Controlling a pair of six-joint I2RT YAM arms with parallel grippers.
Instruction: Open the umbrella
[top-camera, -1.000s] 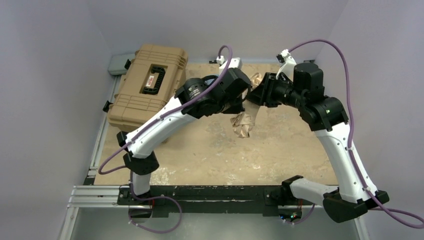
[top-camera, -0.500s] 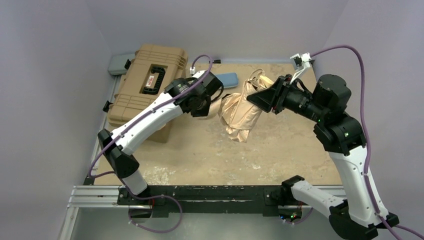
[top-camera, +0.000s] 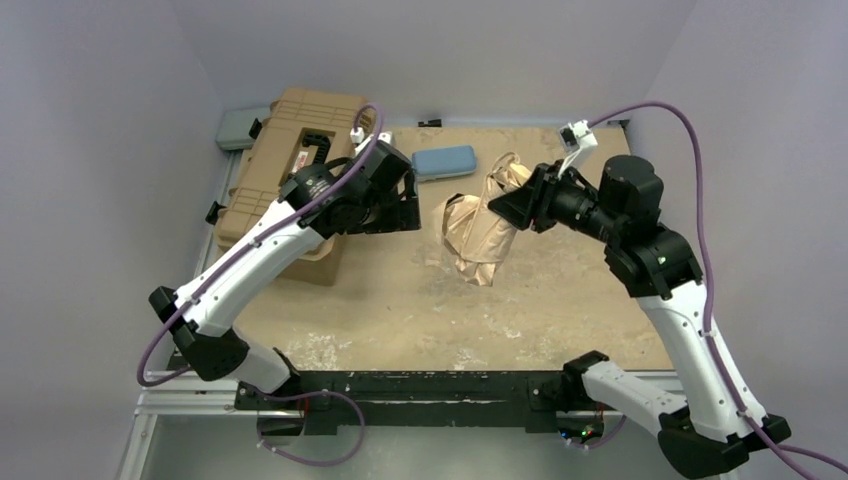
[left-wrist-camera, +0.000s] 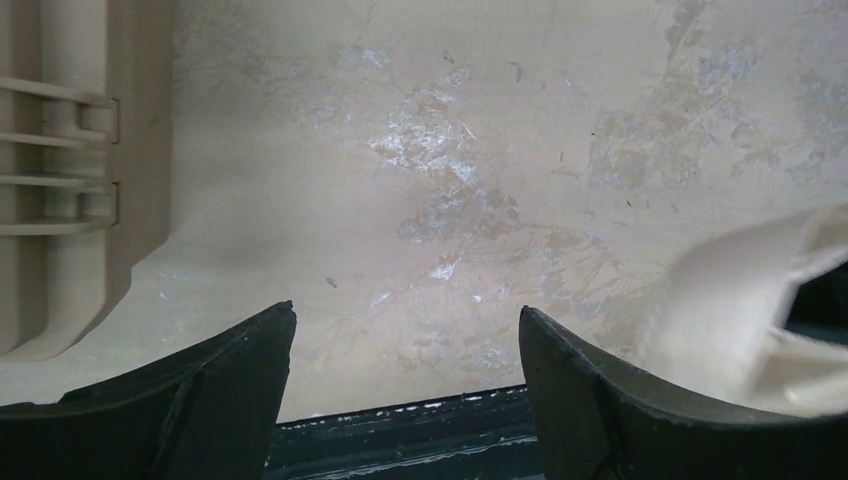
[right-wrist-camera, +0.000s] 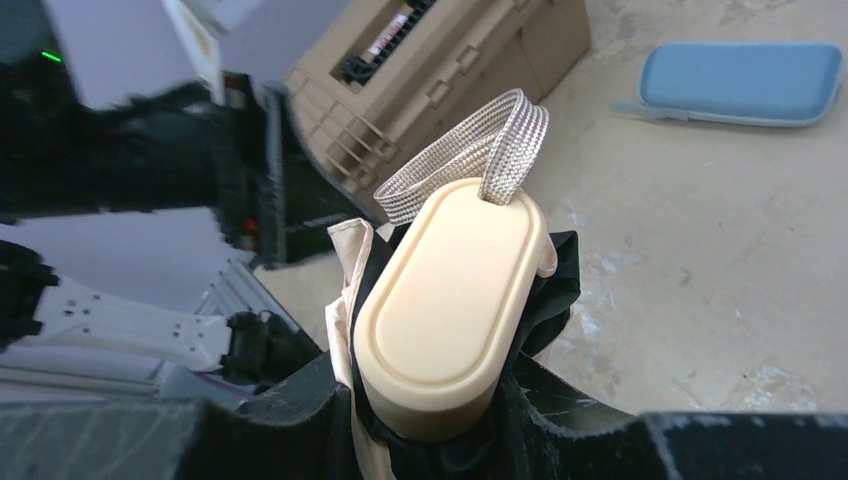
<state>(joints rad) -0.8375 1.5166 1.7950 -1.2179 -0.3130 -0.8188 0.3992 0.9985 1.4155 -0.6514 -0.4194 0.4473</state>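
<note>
Top view, hold: the right fingers (top-camera: 512, 205) are clamped on the handle end of the compact folding umbrella of pale beige cloth (top-camera: 480, 232), which hangs crumpled and unopened below them, clear of the sandy, scuffed bench (top-camera: 560, 300). Held by that end, the canopy can fall free.
Top view, free arm: the left fingers (top-camera: 405, 203) stand apart and hold nothing. They are beside the umbrella, not touching it, probably placed for a fresh grip.
Top view, bystanders: a light-blue oblong fabric sleeve (top-camera: 443, 161) lies beyond both sets of fingers. A tan ribbed hard case with a black handle (top-camera: 300, 165) sits to the left of the left fingers.
Left wrist view: the left fingers (left-wrist-camera: 215, 400) are spread over bare bench (left-wrist-camera: 450, 150). A fold of beige umbrella cloth (left-wrist-camera: 740, 310) is just outside one finger and the case wall (left-wrist-camera: 70, 150) is well outside the other.
Right wrist view: the oblong cream plastic handle (right-wrist-camera: 455, 300) stands up between the right fingers (right-wrist-camera: 575, 415), with black underside cloth (right-wrist-camera: 548, 290) bunched around it. A grey woven wrist strap (right-wrist-camera: 470, 150) loops off its far end.
Count: one umbrella, one handle, one strap, one sleeve, one case, two arms.
Judgement: the umbrella is secured but not yet opened.
</note>
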